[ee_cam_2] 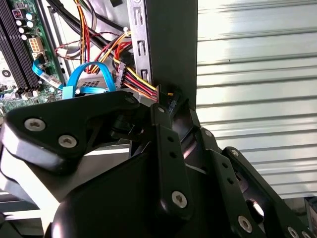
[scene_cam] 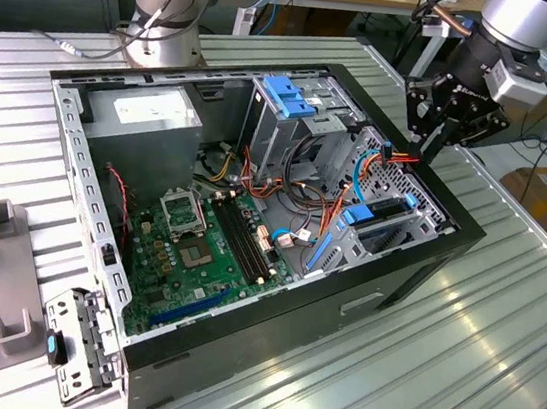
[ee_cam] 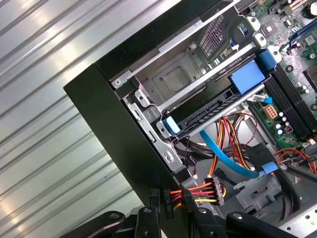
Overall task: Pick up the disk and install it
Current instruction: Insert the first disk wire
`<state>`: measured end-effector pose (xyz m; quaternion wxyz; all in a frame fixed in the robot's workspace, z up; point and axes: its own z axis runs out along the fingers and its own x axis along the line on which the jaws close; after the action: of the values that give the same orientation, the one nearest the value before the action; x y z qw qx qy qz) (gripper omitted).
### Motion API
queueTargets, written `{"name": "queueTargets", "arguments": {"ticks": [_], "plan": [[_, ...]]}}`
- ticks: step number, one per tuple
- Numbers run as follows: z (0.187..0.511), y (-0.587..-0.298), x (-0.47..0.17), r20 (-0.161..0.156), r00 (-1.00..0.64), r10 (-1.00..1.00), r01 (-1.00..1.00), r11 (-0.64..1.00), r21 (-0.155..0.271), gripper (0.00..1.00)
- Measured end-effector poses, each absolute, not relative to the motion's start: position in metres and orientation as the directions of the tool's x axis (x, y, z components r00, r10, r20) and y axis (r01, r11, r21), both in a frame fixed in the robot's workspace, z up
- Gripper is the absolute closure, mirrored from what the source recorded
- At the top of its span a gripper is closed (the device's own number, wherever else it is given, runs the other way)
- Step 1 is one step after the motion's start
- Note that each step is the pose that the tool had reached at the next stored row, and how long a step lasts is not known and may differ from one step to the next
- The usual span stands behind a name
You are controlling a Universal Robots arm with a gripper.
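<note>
The disk (scene_cam: 386, 210) sits in the drive cage at the case's right side in the exterior view, its blue rails and end tab showing. In the first wrist view the disk (ee_cam: 210, 114) lies in a slot of the cage with a blue tab at each end. My gripper (scene_cam: 434, 137) hangs above the case's right wall, just behind the cage. Its fingers (ee_cam: 192, 214) close around a black power connector (ee_cam: 162, 201) with red, yellow and black wires. In the second wrist view that connector (ee_cam_2: 167, 97) sits at the fingertips (ee_cam_2: 161, 116), against the case wall.
The open black computer case (scene_cam: 416, 274) lies on a ribbed metal table (scene_cam: 493, 375). Inside are the motherboard (scene_cam: 198, 245), a grey power supply (scene_cam: 149, 118), a blue-latched cage (scene_cam: 288, 96) and loose blue and orange cables (ee_cam: 233, 158). A bracket with a small blue latch (scene_cam: 55, 345) lies at the front left.
</note>
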<state>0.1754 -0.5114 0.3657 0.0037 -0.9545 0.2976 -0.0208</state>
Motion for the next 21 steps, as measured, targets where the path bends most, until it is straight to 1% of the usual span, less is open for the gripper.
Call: {"name": "queueTargets", "arguments": {"ticks": [3, 4, 6, 19, 21], "plan": [[0.3655, -0.5114, 0.1754, 0.037, 0.822, -0.568, -0.568, -0.823, -0.020, 0.69], [0.3655, -0.5114, 0.1754, 0.037, 0.822, -0.568, -0.568, -0.823, -0.019, 0.70], [0.3655, -0.5114, 0.1754, 0.038, 0.822, -0.568, -0.568, -0.823, -0.019, 0.83], [0.3707, -0.5115, 0.1754, 0.039, 0.822, -0.568, -0.568, -0.823, -0.018, 0.83], [0.3707, -0.5115, 0.1738, 0.039, 0.803, -0.595, -0.595, -0.804, -0.018, 0.83]]}}
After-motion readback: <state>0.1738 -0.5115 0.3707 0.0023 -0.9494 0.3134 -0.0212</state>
